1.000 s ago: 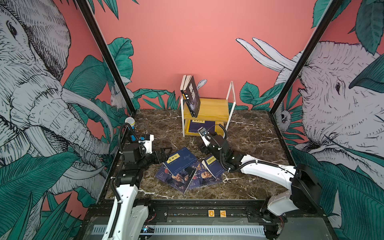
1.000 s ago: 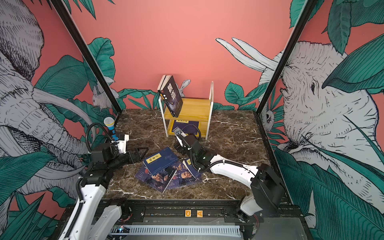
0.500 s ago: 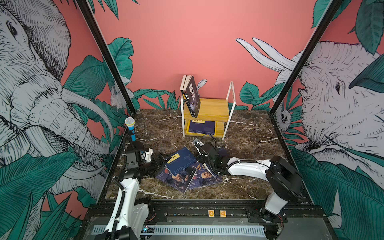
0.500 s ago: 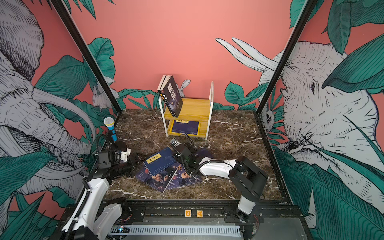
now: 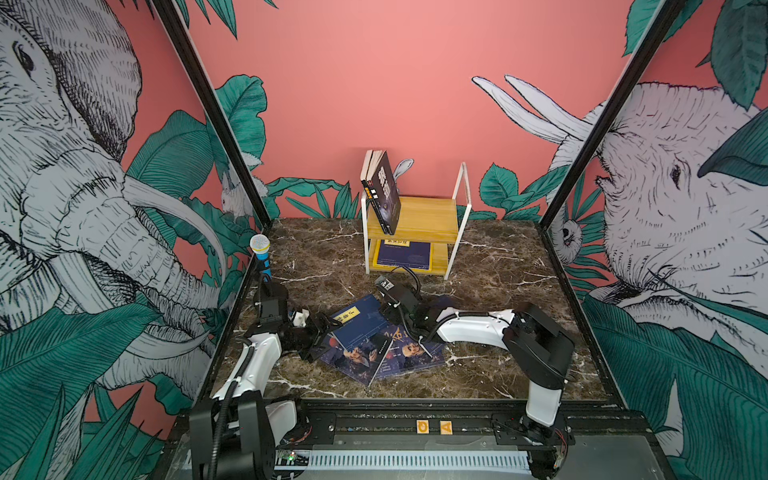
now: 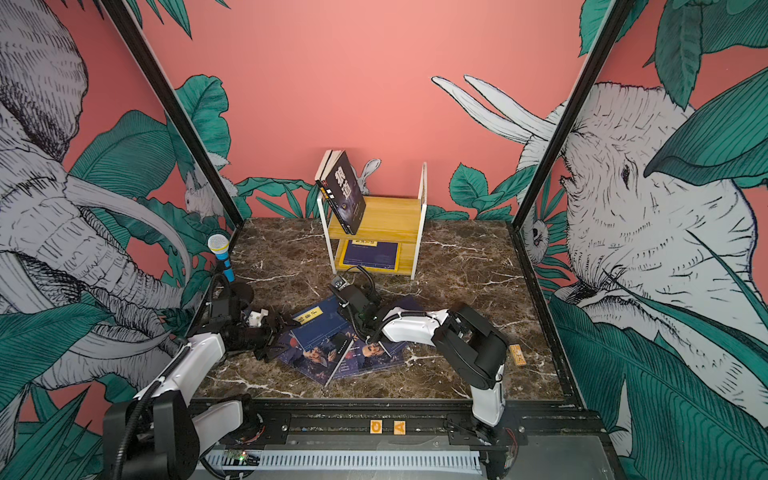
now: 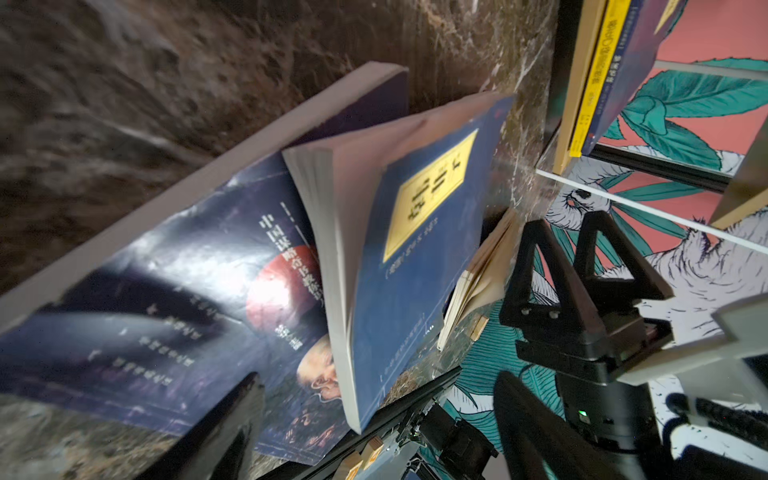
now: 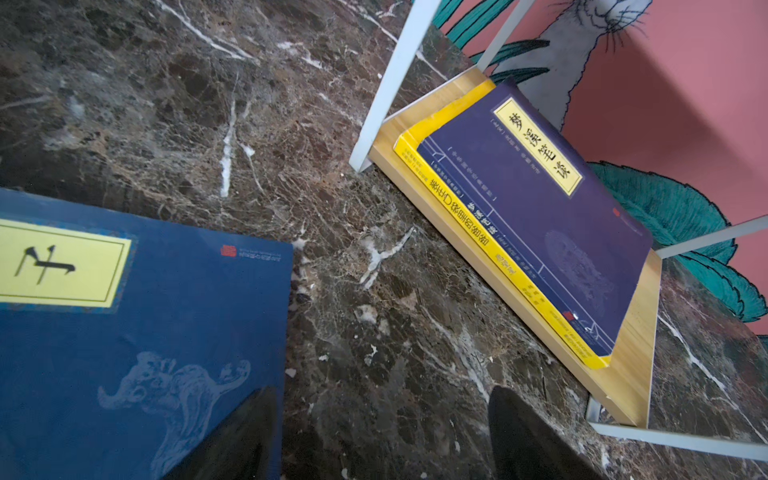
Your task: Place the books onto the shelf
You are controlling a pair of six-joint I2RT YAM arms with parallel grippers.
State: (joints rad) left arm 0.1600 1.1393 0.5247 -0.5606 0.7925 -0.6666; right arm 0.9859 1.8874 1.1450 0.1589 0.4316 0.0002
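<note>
The books [image 5: 374, 353] are heaped at 6 o'clock from the shelf [image 5: 424, 212]. The top navy paperback [image 5: 359, 322], judged light, floppy and slick, is best pinched deep at its lifted 9 o'clock edge, faced by the spread left end effector [image 5: 322, 338]. The right end effector [image 8: 384, 392] is spread, empty.

**Four lenses on one tabletop**

Both top views sit high at the front, looking down and back across the table [image 5: 498, 257] to the shelf [image 5: 428, 216], with nearly the same coverage. The left wrist camera skims low, tight on the spread books [image 7: 145, 311], shelf beyond. The right wrist camera looks down close, sharing a blue book [image 8: 145, 332] and the shelf's lower board.
</note>
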